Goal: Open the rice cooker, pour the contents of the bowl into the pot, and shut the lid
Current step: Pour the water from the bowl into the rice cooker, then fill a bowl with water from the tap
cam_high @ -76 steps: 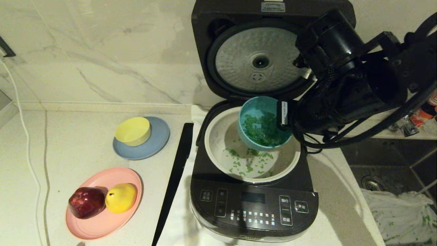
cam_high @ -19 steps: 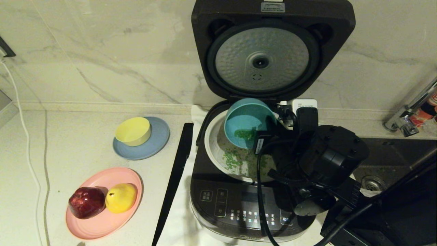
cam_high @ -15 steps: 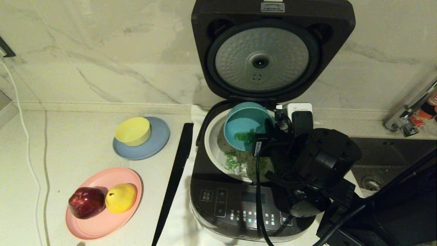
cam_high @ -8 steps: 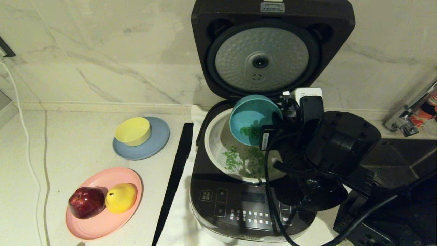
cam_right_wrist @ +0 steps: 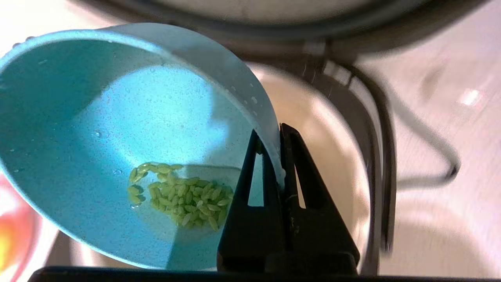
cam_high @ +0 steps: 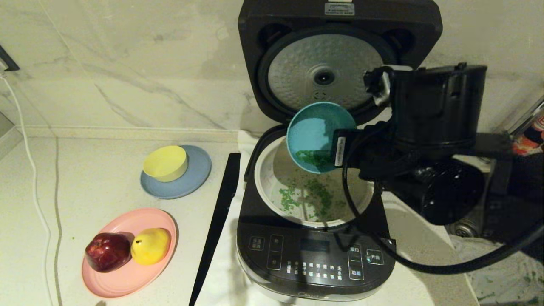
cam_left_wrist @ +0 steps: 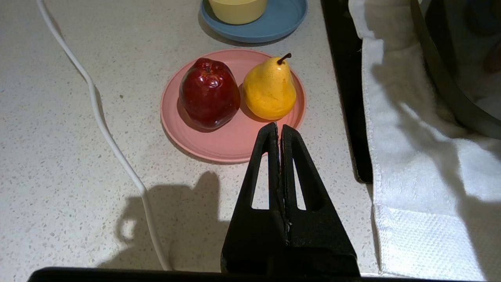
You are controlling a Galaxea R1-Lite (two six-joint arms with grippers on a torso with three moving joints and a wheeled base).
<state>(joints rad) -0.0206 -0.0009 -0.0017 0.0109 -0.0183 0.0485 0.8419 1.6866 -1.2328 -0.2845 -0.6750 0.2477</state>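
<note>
One right gripper (cam_right_wrist: 274, 135) pinched on tilted bowl (cam_high: 316, 131) rim above pot (cam_high: 265, 178), few contents (cam_right_wrist: 180, 196) inside; left gripper (cam_left_wrist: 280, 131) closed, empty.

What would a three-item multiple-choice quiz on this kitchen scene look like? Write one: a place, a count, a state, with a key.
1. Where is the teal bowl?
A. On the grey-blue plate
B. Held tilted above the pot
C. In the sink

2. How many fruits lie on the pink plate?
A. One
B. Two
C. Four

3. What state is the lid in?
A. Raised open
B. Shut
C. Lying on the counter

Key: 1 B, the right gripper pinches the bowl's rim, fingers shut on it, above the rice cooker, some green grains clinging inside. 2 B, a red apple and a yellow pear. 3 A, its dimpled silver plate faces the head camera.

The left gripper hangs shut near the pink plate.
</note>
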